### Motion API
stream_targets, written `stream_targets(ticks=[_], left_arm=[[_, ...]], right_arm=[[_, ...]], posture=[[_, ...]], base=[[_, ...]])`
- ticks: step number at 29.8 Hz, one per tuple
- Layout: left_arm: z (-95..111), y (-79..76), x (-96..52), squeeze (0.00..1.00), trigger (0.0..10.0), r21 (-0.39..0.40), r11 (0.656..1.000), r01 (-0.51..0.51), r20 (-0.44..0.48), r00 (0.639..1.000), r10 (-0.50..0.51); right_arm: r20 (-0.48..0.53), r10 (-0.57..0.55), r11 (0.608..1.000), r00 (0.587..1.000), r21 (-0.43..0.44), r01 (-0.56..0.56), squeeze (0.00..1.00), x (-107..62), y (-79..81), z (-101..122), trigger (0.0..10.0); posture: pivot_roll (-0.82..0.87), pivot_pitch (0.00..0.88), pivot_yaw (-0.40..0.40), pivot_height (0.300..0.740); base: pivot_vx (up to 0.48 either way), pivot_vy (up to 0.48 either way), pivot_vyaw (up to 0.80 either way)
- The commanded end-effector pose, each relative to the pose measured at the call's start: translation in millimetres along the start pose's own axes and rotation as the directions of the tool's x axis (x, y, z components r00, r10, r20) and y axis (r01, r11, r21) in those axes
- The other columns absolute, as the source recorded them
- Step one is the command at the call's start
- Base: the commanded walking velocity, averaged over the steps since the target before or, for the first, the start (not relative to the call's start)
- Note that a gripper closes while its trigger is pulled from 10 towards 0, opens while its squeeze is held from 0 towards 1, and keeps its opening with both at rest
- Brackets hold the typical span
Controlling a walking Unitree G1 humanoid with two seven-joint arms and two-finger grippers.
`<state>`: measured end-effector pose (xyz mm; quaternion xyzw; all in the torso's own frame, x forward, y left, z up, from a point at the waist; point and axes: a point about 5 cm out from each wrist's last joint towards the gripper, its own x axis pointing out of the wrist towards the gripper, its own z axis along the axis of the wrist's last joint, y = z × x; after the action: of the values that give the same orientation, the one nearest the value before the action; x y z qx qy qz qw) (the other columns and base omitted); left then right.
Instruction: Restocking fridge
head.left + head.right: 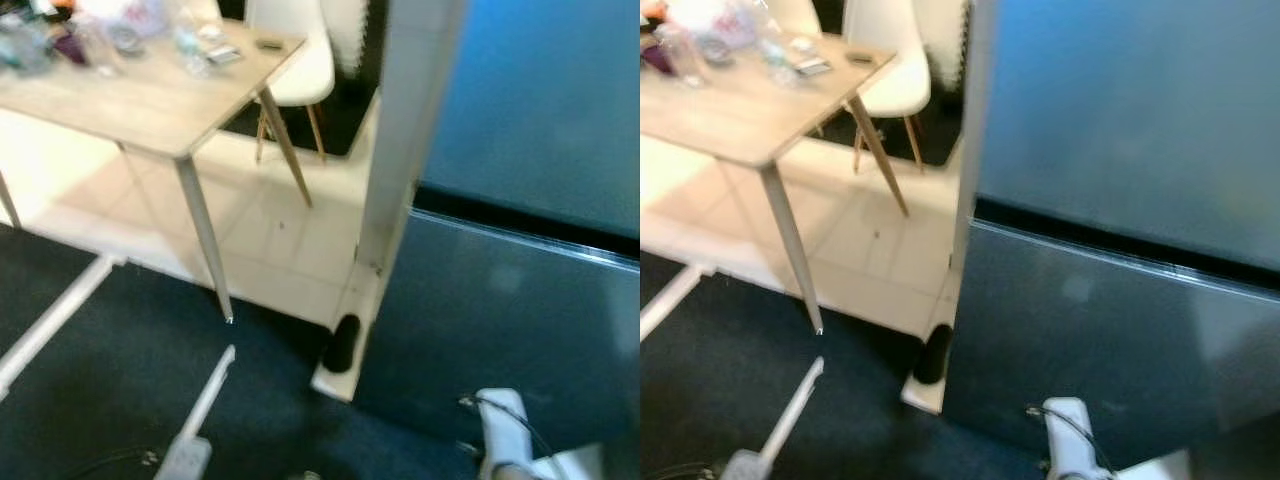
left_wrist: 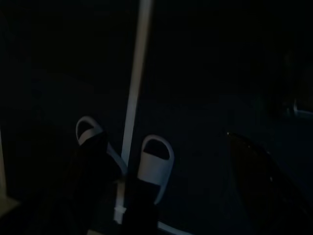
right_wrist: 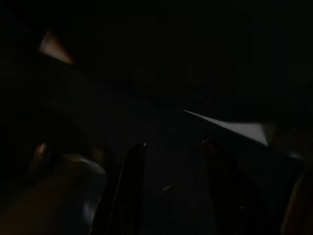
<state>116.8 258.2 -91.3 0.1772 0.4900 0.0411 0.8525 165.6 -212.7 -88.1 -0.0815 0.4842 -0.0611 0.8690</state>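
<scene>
Right gripper (image 3: 171,152): two long black fingers (image 3: 128,181) seen in the very dark right wrist view, tips apart with an open gap between them, nothing held. A pale wedge of light lies beyond the tips; the rest is too dark to read

Left gripper (image 2: 124,156): left wrist view equally dim. Two rounded, pale-rimmed finger tips (image 2: 155,159) stand apart, nothing gripped; a thin pale rod (image 2: 137,88) runs straight up between them, and whether it touches either finger cannot be told

A small pale part of the left arm (image 1: 205,410) enters low in the head views. Right arm (image 1: 510,435) shows as a white rounded housing with a thin cable looped over it, just in front of the fridge

Fridge (image 1: 1120,250): tall, flat-fronted, smooth blue-grey sheen. Two doors, both closed, split by a dark horizontal seam; the upper door is brighter blue than the lower. A small black cylindrical foot (image 1: 932,355) sits at the fridge's lower corner on a cream plinth

Left of the fridge: pale square floor tiles, then dark blue carpet (image 1: 150,380) nearer the camera. Bench (image 1: 140,100) well left of the fridge, light wood-grain top, thin tapered metal legs, blurred clutter of clear containers on its far end. White moulded chair (image 1: 295,60) with splayed wooden legs stands between bench and fridge, further back
</scene>
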Motion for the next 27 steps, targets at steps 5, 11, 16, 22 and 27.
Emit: stream_targets(ticks=[5, 11, 16, 22, 27], left_arm=[[-16.7, -7.7, -4.2, 0.0, 10.0, 0.015, 1.0, 0.019, -0.064, 0.998, -0.018], [-16.6, -10.1, -4.1, 0.0, 10.0, 0.016, 1.0, 0.023, -0.07, 0.997, -0.022], [-17.4, -9.3, -4.2, 0.0, 10.0, 0.016, 1.0, 0.024, -0.076, 0.997, -0.022], [-18.2, -7.9, -4.3, 0.0, 10.0, 0.017, 1.0, 0.022, -0.078, 0.997, -0.021], [-19.4, -4.2, -4.6, 0.0, 10.0, 0.018, 1.0, 0.018, -0.08, 0.997, -0.016]], right_arm=[[0.002, -0.009, 1.0, 1.0, -0.003, 0.009, 0.0, -0.2, -2.6, -1.0, 10.0], [-0.002, -0.007, 1.0, 1.0, -0.011, 0.007, 0.0, -0.4, -2.4, -2.6, 10.0], [-0.003, -0.008, 1.0, 1.0, -0.014, 0.008, 0.0, -0.6, -2.4, -3.4, 10.0], [-0.003, -0.007, 1.0, 1.0, -0.015, 0.007, 0.0, -0.6, -2.3, -3.7, 10.0], [0.0, -0.004, 1.0, 1.0, -0.017, 0.004, 0.0, -0.5, -1.4, -3.0, 10.0]], posture=[[0.01, 0.089, -0.041, 0.74], [0.01, 0.091, -0.041, 0.74], [0.01, 0.091, -0.04, 0.74], [0.01, 0.091, -0.039, 0.74], [0.01, 0.091, -0.039, 0.74]], base=[[0.0, 0.0, 0.8], [0.0, 0.0, 0.8], [0.0, 0.0, 0.8], [0.0, 0.0, 0.8], [0.0, 0.0, 0.8]])
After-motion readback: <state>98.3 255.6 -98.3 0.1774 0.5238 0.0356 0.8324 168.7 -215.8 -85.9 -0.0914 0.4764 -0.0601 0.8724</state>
